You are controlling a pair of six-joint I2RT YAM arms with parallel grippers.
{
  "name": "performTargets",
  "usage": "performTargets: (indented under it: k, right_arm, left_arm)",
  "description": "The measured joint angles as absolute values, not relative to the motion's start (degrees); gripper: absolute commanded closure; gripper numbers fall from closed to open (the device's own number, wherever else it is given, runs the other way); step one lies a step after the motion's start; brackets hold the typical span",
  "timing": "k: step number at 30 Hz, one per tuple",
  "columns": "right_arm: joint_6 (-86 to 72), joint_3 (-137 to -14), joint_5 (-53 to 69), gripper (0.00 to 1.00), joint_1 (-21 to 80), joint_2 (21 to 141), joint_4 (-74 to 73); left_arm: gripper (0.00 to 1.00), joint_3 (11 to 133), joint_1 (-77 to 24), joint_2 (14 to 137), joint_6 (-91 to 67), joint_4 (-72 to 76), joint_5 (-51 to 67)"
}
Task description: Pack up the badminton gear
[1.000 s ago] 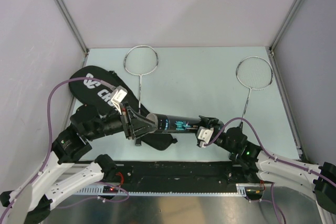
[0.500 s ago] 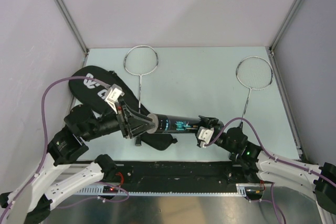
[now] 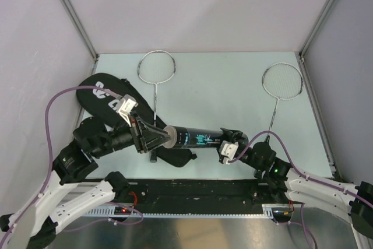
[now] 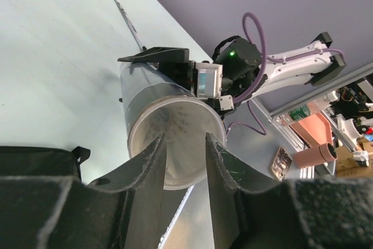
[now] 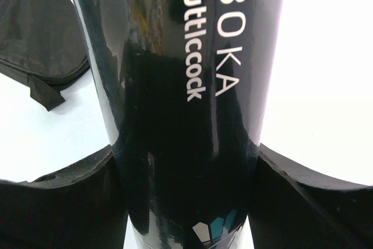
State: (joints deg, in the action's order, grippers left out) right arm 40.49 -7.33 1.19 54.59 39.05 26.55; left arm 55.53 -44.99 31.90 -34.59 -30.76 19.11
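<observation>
Tube (image 3: 195, 138) is lying crosswise, capped end facing the slightly spread left tool (image 4: 185, 144). Right tool (image 3: 226, 142) is pinching its other end.

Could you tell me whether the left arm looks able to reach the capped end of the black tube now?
Probably yes. The left gripper is lined up at the capped end of the black tube, fingers slightly apart, nothing between them and the cap; the right gripper clamps its far end.

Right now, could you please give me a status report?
Left gripper open at the tube cap. Right gripper shut on tube. Both rackets on table, unpacked.
</observation>
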Motion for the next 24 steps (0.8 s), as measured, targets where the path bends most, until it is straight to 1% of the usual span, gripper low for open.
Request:
performTargets:
  k: [18, 24]
  right_arm:
    - [37.3, -7.62, -1.76, 0.8, 54.57, 42.52, 21.43]
    - [36.12, -9.72, -3.25, 0.8, 54.57, 45.54, 19.88]
  left_arm:
    - [0.66, 51.46, -44.95, 36.51, -32.67, -29.65, 14.66]
    - [0.62, 49.47, -44.75, 36.42, -32.32, -27.94, 10.81]
